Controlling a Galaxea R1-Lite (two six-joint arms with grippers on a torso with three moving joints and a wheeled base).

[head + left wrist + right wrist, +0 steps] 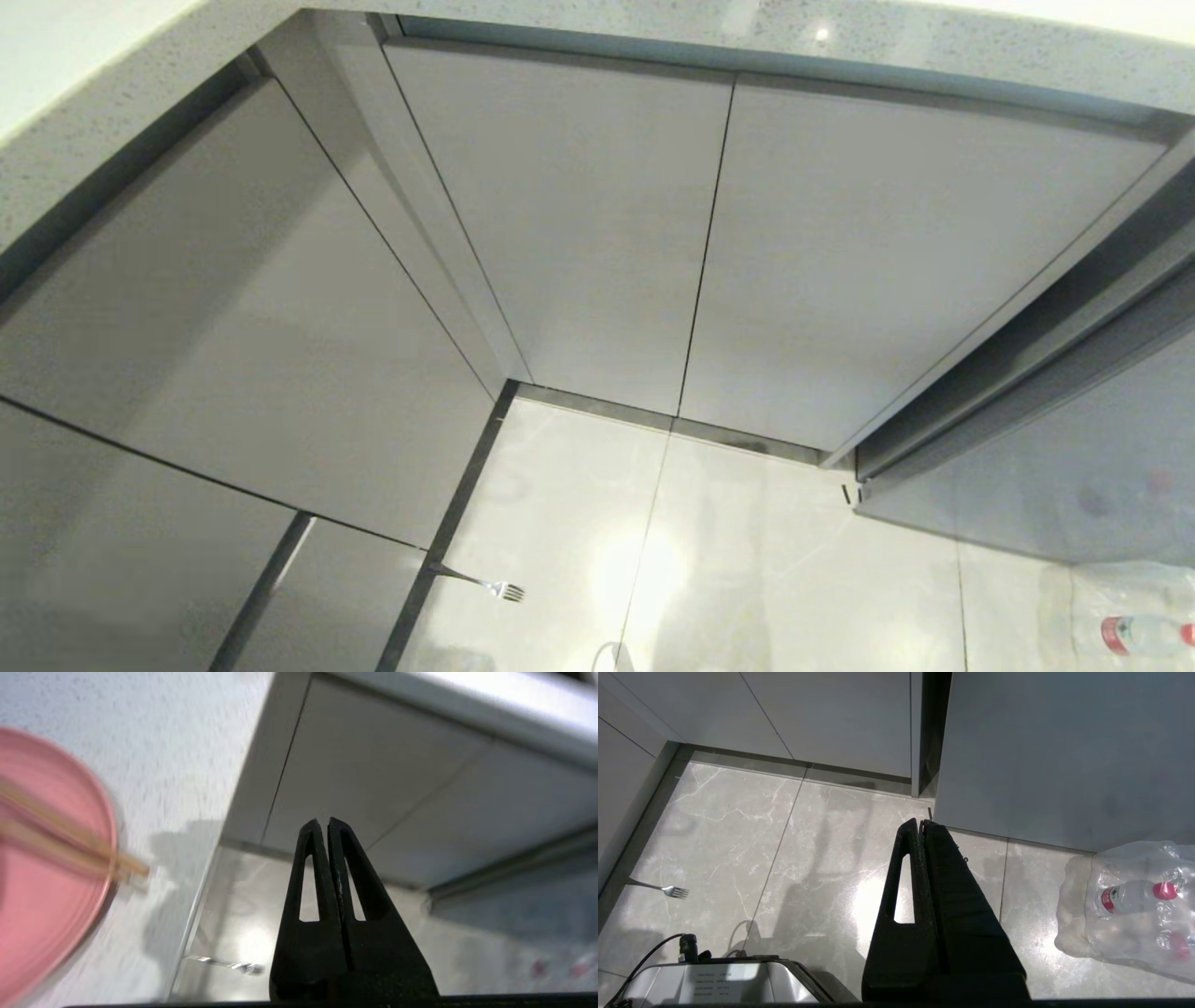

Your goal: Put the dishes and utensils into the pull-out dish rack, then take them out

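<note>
Head view looks down on a silver fork [485, 584] lying on the pale floor tiles [747, 560] beside the cabinet base, with closed grey cabinet fronts [560, 233] beyond. Left gripper [324, 823], fingers pressed together and empty, hangs off the counter edge [187, 765]; the pink plate [42, 882], blurred, seems to carry the chopsticks [70, 851]. Right gripper [922, 823], likewise closed and empty, hangs over the floor near wrapped water bottles [1134, 900]

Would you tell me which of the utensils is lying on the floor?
The fork: it lies on the floor tiles by the cabinet base, whereas the chopsticks rest across the pink plate on the countertop.
</note>
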